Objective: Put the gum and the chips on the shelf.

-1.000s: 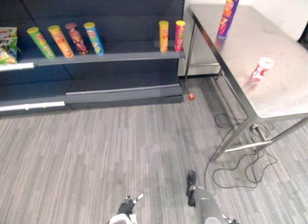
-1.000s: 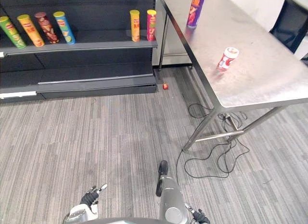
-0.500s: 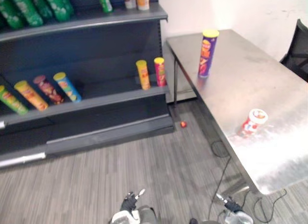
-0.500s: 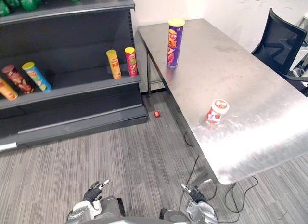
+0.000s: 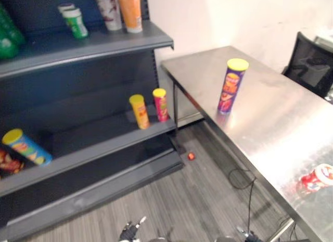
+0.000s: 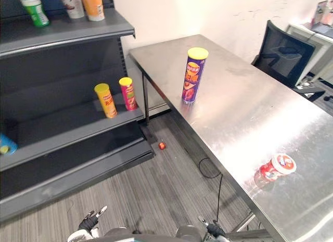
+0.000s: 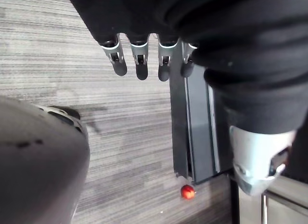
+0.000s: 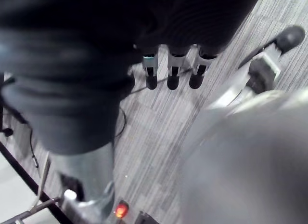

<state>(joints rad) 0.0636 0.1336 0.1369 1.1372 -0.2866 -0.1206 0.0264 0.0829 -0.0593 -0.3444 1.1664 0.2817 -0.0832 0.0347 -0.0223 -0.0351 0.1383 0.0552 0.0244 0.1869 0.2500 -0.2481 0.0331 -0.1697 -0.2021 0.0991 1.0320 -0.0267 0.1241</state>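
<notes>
Nearest to me, my left hand (image 7: 140,65) hangs low over the grey striped floor (image 6: 156,190) with its fingers straight and spread, holding nothing, while my right hand (image 8: 172,74) hangs the same way at the other side, fingers straight and empty. A little farther out, a small red object (image 6: 162,145) lies on the floor just beside the foot of the dark shelf unit (image 6: 78,169). To my right stands the steel table (image 6: 244,112), and on its near part the gum (image 6: 274,168), a red tub with a white lid, stands upright. The chips (image 6: 193,75), a purple can with a yellow lid, stand upright on the table farther back, well apart from the gum and near the edge that faces the shelf unit. On the lower shelf (image 6: 67,125) a yellow can (image 6: 106,100) and a red can (image 6: 128,93) stand side by side at the end nearest the table, and a blue can (image 5: 26,146) leans at the far left. The upper shelf (image 6: 62,34) carries a green tub (image 6: 36,3) and an orange can (image 6: 93,4). Beyond the table stands a black chair (image 6: 283,54)
</notes>
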